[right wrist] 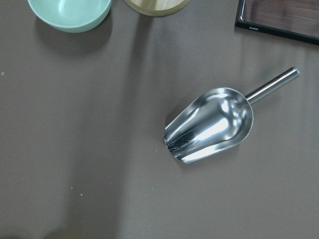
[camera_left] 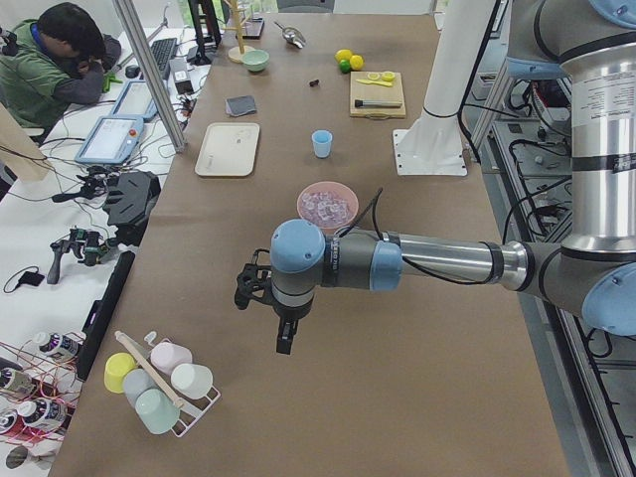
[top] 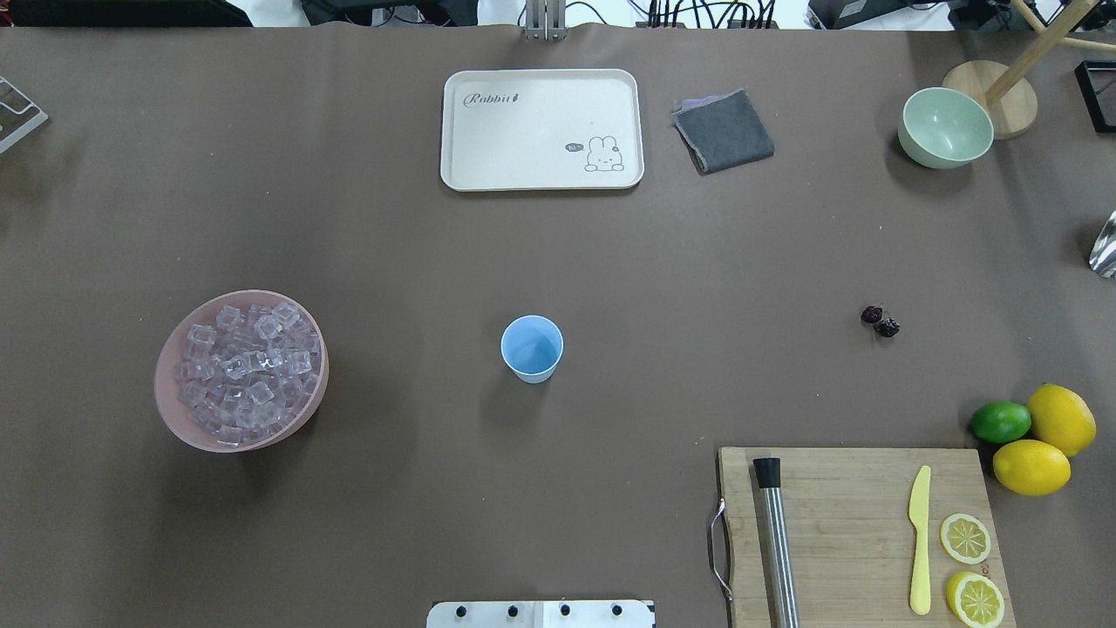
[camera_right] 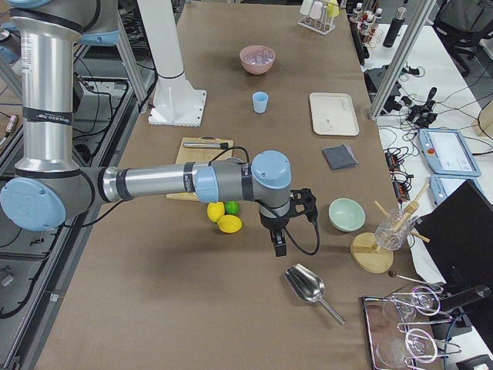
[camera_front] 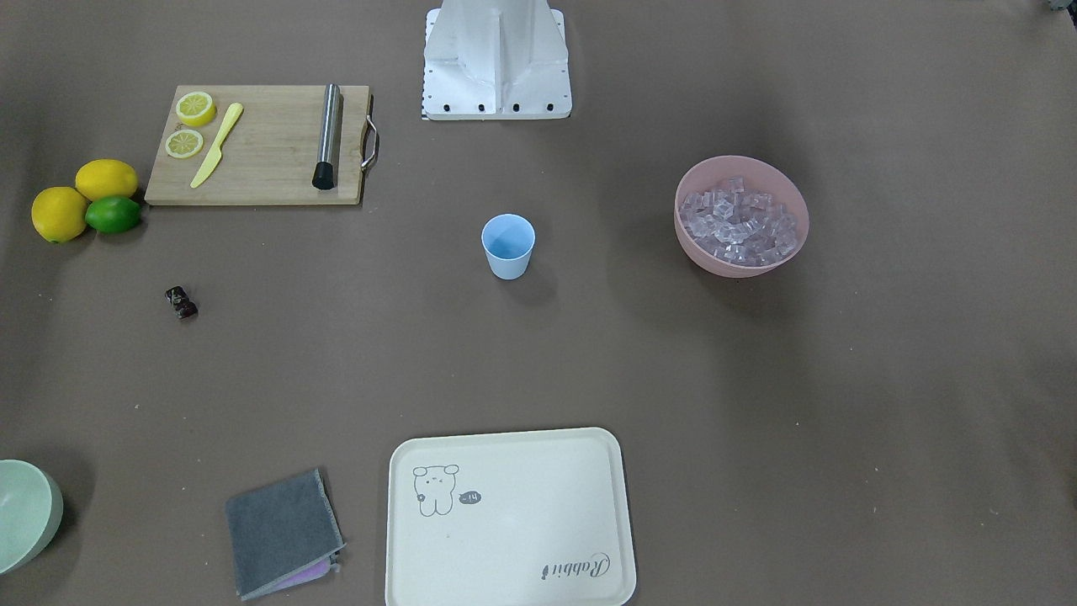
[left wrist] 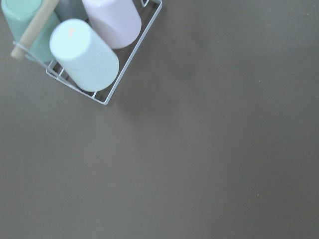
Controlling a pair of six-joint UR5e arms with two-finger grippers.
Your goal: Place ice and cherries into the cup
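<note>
The light blue cup [top: 532,349] stands upright and empty at the table's middle; it also shows in the front view [camera_front: 508,246]. The ice [top: 244,366] fills a pink bowl [top: 167,410] on the robot's left. The cherries [top: 879,320] lie on the bare table on the robot's right. My left gripper [camera_left: 283,338] hangs over the table's left end, far from the bowl. My right gripper [camera_right: 279,248] hangs over the right end near a metal scoop [right wrist: 212,125]. Neither shows in the overhead or front views, so I cannot tell whether they are open or shut.
A cutting board [top: 859,532] carries a yellow knife, lemon slices and a steel muddler. Two lemons and a lime [top: 1000,421] lie beside it. A cream tray [top: 540,129], a grey cloth [top: 724,131] and a pale green bowl [top: 946,127] sit along the far edge. A rack of cups [left wrist: 84,45] lies under the left wrist.
</note>
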